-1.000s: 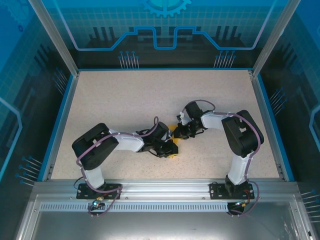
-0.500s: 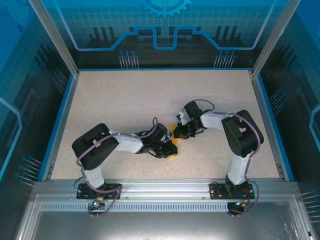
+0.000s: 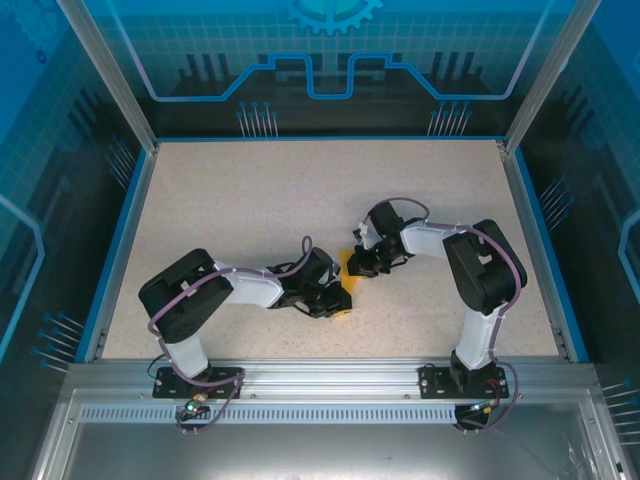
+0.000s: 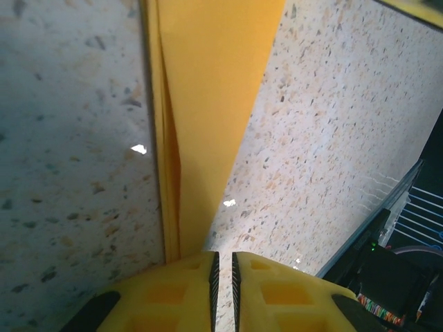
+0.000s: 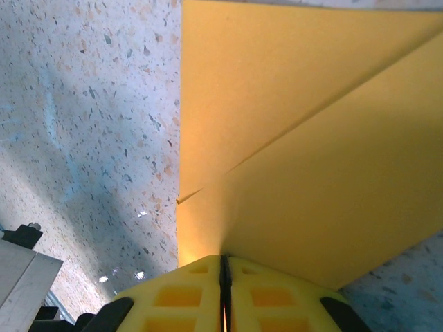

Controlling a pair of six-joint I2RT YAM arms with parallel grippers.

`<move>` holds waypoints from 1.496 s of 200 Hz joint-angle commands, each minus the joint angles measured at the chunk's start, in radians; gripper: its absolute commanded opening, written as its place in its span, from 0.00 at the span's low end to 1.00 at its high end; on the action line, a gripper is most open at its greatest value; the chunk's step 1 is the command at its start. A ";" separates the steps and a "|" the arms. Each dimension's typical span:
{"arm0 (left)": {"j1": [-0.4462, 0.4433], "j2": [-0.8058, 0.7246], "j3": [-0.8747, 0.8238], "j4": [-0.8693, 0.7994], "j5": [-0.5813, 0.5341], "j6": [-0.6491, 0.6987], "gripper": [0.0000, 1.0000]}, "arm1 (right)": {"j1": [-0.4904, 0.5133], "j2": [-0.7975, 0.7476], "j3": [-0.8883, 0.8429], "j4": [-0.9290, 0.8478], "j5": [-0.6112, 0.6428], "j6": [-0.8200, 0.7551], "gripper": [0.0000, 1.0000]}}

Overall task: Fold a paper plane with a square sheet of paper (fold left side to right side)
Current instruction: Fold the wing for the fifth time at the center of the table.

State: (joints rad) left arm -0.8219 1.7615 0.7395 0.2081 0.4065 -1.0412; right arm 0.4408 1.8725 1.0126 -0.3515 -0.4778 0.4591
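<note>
The folded paper plane [image 3: 347, 268] is seen lying flat on the table [image 3: 250, 200], about mid-width and towards the table's near edge. In the left wrist view its narrow end [image 4: 208, 104] is lost under the left gripper [image 4: 223, 277], whose fingers [image 4: 173, 297] are drawn together to a thin slit, clasping nothing visible. The right gripper [image 5: 223, 277] is clenched on the paper's edge [image 5: 311, 173], which is drawn into the seam between its fingers, slightly farther up the table [image 3: 335, 252] than the left gripper [image 3: 338, 302]
</note>
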 commanded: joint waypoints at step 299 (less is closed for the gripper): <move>0.045 0.067 0.068 -0.127 0.063 0.060 0.08 | 0.003 0.065 0.012 -0.107 0.150 -0.031 0.10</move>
State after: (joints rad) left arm -0.7769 1.8359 0.8406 0.1463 0.4507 -0.9943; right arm 0.4408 1.8854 1.0363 -0.3847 -0.4744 0.4438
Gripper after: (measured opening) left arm 0.083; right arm 0.101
